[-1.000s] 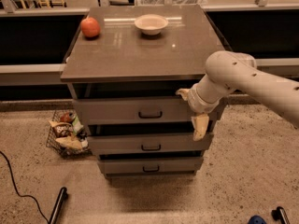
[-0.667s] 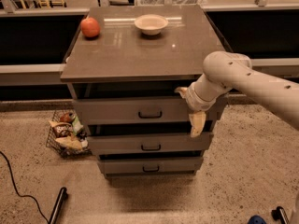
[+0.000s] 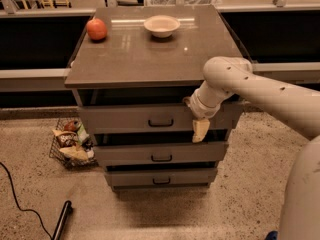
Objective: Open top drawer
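Observation:
The top drawer point(image 3: 130, 118) is the uppermost grey front of the cabinet, with a small dark loop handle point(image 3: 161, 122) at its centre. A dark gap shows between its front and the tabletop. My gripper point(image 3: 200, 129) hangs from the pale arm that comes in from the right. It is in front of the right part of the top drawer's front, to the right of the handle and apart from it. Its tip reaches down past the drawer's lower edge.
Two narrower drawers, the middle drawer point(image 3: 161, 154) and the bottom drawer point(image 3: 161, 178), sit below. A red apple point(image 3: 96, 29) and a white bowl point(image 3: 162, 25) stand on the tabletop point(image 3: 150, 54). A wire basket point(image 3: 70, 143) with packets sits on the floor at the left. A black cable point(image 3: 15, 199) and a dark bar point(image 3: 62, 220) lie at the lower left.
My gripper has moved a little to the left along the top drawer's front, closer to the handle. The drawers, apple and bowl have not moved.

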Robot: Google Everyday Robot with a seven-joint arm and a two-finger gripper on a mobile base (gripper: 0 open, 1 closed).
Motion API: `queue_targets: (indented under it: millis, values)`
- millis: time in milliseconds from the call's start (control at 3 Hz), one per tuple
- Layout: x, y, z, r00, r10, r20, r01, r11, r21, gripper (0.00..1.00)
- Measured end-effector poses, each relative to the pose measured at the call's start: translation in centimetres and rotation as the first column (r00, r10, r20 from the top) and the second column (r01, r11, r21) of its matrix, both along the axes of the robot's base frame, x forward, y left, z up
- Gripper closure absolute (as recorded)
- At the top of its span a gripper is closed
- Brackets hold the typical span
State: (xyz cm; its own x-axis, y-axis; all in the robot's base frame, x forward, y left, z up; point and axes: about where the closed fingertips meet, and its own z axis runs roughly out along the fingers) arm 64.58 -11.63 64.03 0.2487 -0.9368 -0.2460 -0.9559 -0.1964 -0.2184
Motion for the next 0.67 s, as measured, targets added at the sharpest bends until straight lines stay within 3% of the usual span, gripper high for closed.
queue_targets:
  millis: [667]
  values:
    - [-0.89, 0.77, 0.44, 0.9998, 0.003, -0.021, -0.003, 1.000, -0.011, 0.65]
